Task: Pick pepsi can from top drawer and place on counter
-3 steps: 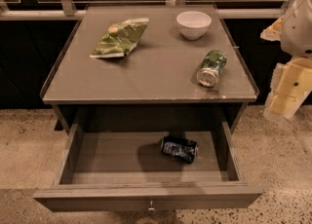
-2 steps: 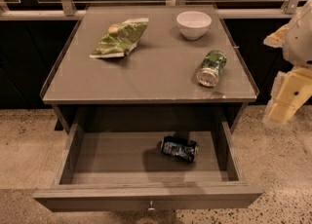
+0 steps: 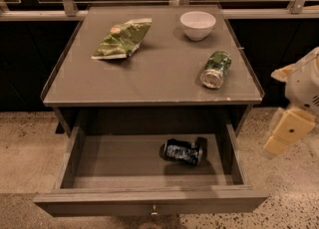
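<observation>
The pepsi can (image 3: 182, 152), dark blue with silver ends, lies on its side inside the open top drawer (image 3: 149, 200), right of the drawer's middle. The drawer is pulled out, with a small metal knob (image 3: 154, 210) on its front panel. The counter (image 3: 149, 68) is the grey-brown cabinet top above it. My gripper (image 3: 285, 132) is at the right edge of the view, beside the cabinet's right side, higher than the counter. It is apart from the can and holds nothing that I can see.
On the counter lie a green chip bag (image 3: 122, 39) at the back left, a white bowl (image 3: 198, 24) at the back right, and a green can (image 3: 215, 68) on its side near the right rim. Speckled floor surrounds the cabinet.
My arm and gripper have moved downward along the cabinet's right side, but are still above counter height. The cans, bag and bowl have not moved.
</observation>
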{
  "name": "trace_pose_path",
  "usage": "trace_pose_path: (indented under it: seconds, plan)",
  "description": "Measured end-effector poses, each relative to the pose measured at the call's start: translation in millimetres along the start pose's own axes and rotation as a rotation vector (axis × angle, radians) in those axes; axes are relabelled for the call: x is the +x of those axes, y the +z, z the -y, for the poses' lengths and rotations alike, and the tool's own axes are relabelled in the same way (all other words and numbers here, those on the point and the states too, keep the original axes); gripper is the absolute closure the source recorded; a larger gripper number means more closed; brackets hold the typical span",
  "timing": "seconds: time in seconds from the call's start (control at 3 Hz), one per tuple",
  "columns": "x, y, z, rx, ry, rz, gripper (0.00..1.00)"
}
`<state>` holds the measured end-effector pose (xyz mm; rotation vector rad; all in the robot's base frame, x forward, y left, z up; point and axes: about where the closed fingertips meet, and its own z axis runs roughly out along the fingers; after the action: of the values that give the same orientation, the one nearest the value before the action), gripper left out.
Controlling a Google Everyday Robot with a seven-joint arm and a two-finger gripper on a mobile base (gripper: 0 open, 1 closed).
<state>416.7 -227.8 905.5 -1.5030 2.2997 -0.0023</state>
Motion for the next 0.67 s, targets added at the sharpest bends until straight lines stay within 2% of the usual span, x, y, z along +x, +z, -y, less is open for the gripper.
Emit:
trace_pose_path:
  seconds: [0.33,0.67]
  plan:
    - [1,3,-1,0.000,0.002,0.000,0.00]
    - [10,15,-8,-0.003,0.062,0.056,0.00]
